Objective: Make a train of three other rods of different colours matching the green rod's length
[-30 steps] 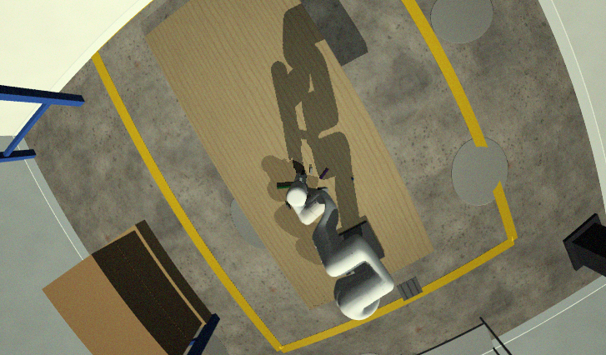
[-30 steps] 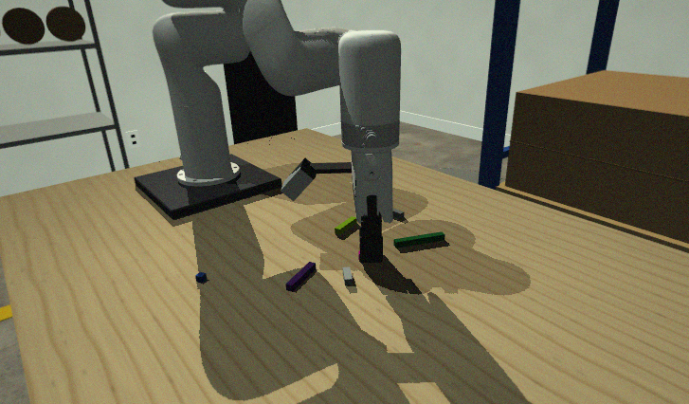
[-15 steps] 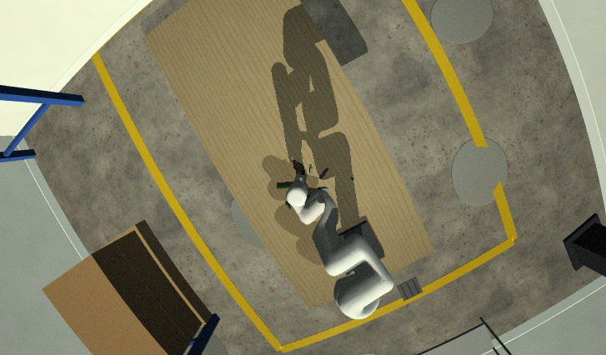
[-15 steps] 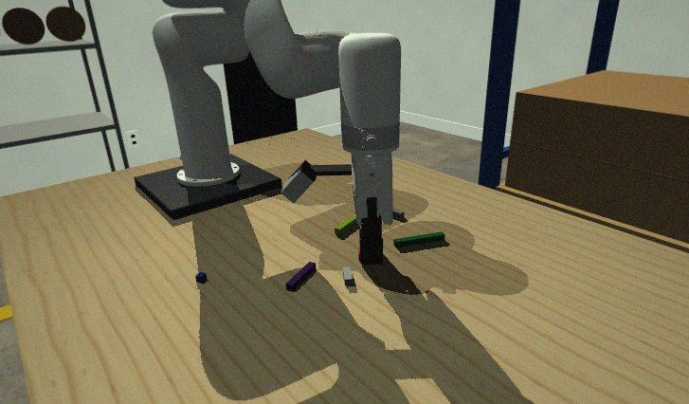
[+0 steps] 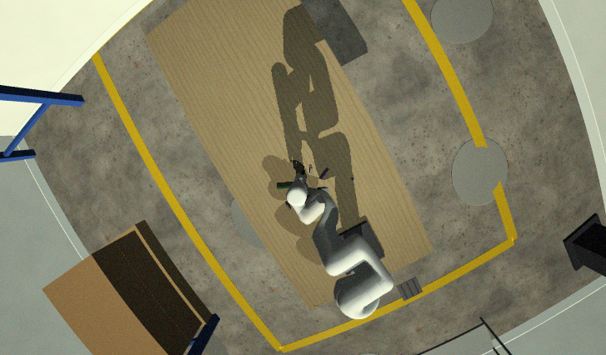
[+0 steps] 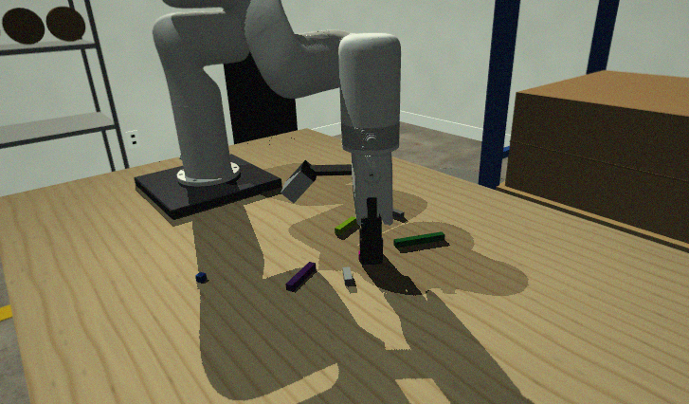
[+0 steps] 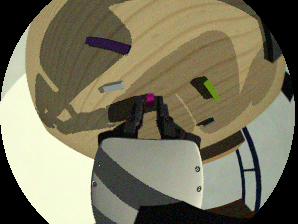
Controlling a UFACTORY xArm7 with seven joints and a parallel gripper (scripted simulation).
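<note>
Magenta, lime (image 6: pixel 345 227) (image 7: pixel 211 90), purple (image 6: pixel 300 276) (image 7: pixel 108 45), green (image 6: pixel 419 239) and blue rods (image 6: pixel 200 277) — each one plain colour — against a tan worktop (image 5: pixel 234 110) (image 6: pixel 111 281) (image 7: pixel 165 30) striped with brown wood grain.

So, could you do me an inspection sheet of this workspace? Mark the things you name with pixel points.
Surface: wooden table (image 5: pixel 234 110) (image 6: pixel 111 311) (image 7: pixel 165 30), shadowed in places.
Job's things: green rod (image 5: pixel 285 187) (image 6: pixel 419 239), purple rod (image 5: pixel 324 172) (image 6: pixel 300 276) (image 7: pixel 107 45), pale grey rod (image 5: pixel 310 168) (image 6: pixel 347 276) (image 7: pixel 112 86), lime rod (image 6: pixel 345 227) (image 7: pixel 211 90), blue rod (image 5: pixel 352 178) (image 6: pixel 200 277), magenta rod (image 6: pixel 359 255) (image 7: pixel 150 98), small dark rod (image 6: pixel 398 214) (image 7: pixel 205 122); no train seen.
Clutter: angled dark piece (image 6: pixel 299 183) near the arm's base.
End effector (image 5: pixel 299 168) (image 6: pixel 371 261) (image 7: pixel 150 102): partly open, magenta rod at its fingertips.
Cables: nothing seen.
Surroundings: large brown box (image 5: pixel 119 273) (image 6: pixel 602 140) beyond the table.
</note>
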